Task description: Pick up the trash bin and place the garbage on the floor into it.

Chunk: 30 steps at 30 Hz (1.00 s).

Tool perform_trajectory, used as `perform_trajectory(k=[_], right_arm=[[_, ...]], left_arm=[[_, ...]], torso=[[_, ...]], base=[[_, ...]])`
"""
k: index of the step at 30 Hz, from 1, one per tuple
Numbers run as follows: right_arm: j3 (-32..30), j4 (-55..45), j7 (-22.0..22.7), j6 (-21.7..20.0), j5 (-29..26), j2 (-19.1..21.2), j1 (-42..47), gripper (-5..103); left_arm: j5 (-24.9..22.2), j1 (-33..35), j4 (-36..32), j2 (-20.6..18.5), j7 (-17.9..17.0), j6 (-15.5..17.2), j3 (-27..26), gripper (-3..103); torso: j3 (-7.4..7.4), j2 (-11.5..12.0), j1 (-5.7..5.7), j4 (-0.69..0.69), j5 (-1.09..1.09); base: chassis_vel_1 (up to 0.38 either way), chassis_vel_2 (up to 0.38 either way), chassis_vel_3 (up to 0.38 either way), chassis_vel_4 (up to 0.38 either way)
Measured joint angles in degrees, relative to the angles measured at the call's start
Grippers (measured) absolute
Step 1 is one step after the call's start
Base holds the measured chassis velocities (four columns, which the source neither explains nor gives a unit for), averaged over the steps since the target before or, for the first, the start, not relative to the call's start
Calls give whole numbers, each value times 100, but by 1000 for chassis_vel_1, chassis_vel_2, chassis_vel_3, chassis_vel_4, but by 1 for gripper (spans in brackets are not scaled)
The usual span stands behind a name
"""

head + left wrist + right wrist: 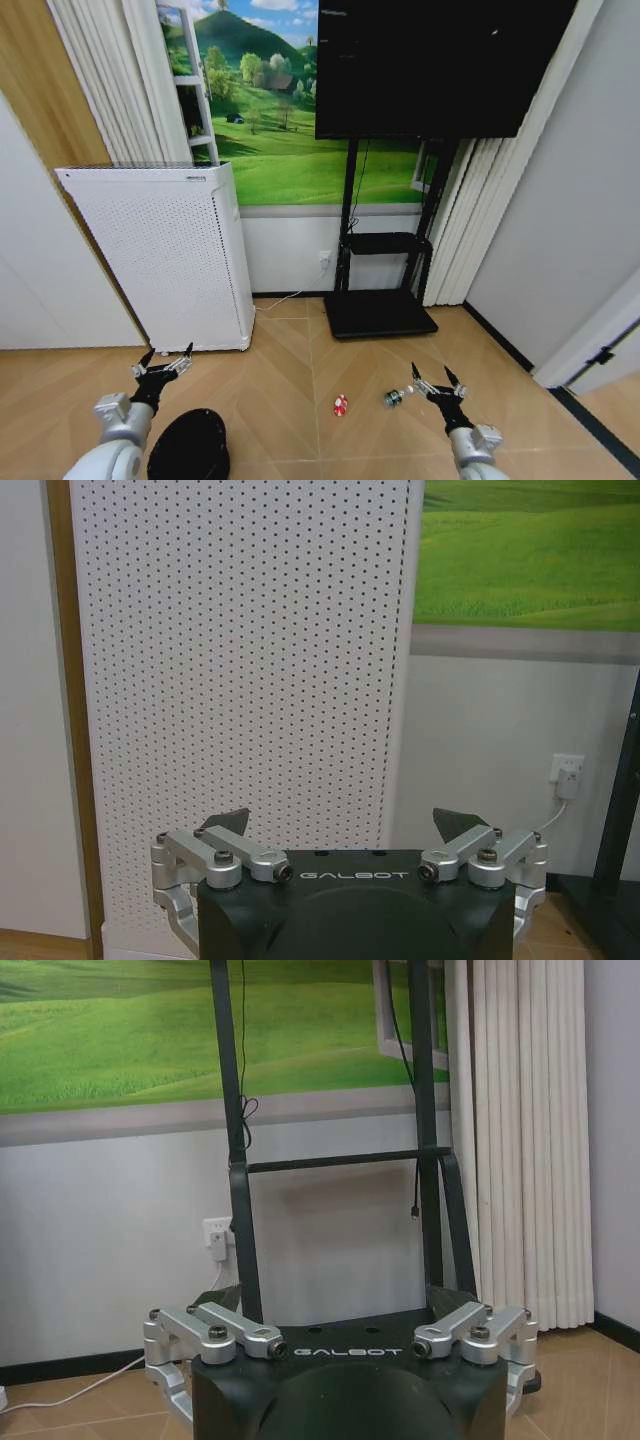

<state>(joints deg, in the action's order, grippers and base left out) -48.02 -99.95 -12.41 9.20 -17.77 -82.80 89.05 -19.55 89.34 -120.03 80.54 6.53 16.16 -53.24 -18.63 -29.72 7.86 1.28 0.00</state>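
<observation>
- The trash bin (188, 446) stands on the floor (290, 390) at the near edge of the head view, just beside the left arm. The left gripper (163, 364) hangs above and beyond it with its fingers spread apart, holding nothing.
- The right gripper (437, 384) is also spread and empty, hovering just beside a green-and-white scrap (396, 397). A red-and-white scrap (340, 405) lies between the two arms, well apart from the bin.
- Risk: the bin sits so close to the robot's body that the left arm would have to fold back sharply. A poor angle could tip the light bin or push it away instead of gripping its rim.
- Risk: the scraps are tiny and lie flat. The fingertips could scrape the wood or flick a scrap away, perhaps under the TV stand (380, 312).
- Risk: the white perforated appliance (160, 255) stands near the left gripper, filling the left wrist view, so a wide swing could strike it.
- The floor is light tan herringbone wood with a dark strip at the right wall.
- The room is tight: a meadow mural (270, 110), pale curtains (470, 220), a wall socket (216, 1235) with a cable.
</observation>
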Motion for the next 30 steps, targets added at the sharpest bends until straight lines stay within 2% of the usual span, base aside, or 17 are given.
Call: perform_trajectory(k=[30], right_arm=[[27,139,0,-27,19,43,-28,100]], left_arm=[[6,9,-5,-34,-10,13,48,100]], torso=[[441,712,-271,0,0]], base=[[0,0,0,0]])
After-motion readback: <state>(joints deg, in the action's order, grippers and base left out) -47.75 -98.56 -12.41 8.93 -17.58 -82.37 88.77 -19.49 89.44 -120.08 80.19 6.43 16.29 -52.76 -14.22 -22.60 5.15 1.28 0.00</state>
